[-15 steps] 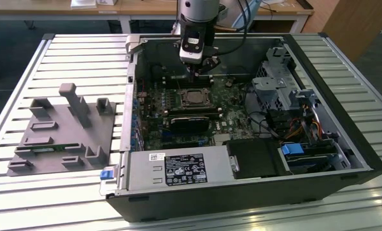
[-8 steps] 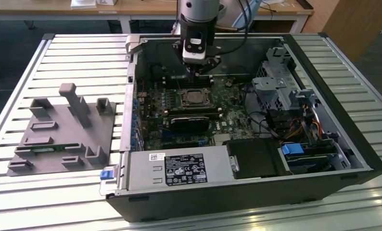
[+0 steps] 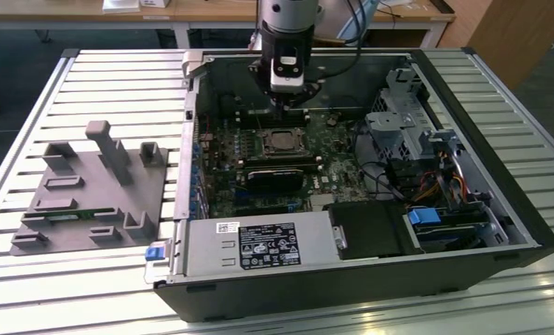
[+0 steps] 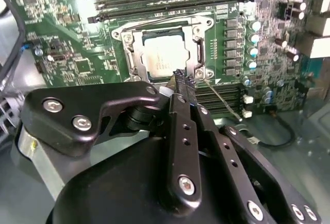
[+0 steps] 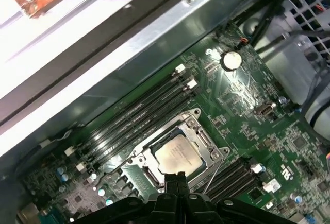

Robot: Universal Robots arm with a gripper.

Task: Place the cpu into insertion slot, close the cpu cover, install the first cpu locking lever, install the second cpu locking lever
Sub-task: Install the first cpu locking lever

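Slatted table [image 3: 100,77], open case [image 3: 287,300] | cpu [image 4: 164,55] seated in insertion slot [image 4: 126,41] | fingers [image 4: 180,85] pressed together, empty, beside slot's edge

A slatted silver metal table [image 3: 118,77] carries an open desktop computer case [image 3: 352,286] and, at the exterior view's left, a grey fixture tray [image 3: 81,188] with upright posts.

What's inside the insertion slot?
The cpu lies in it, silver top showing through the cut-out of the cpu cover. The frame hides the chip's edges, and the socket floor beneath is covered.
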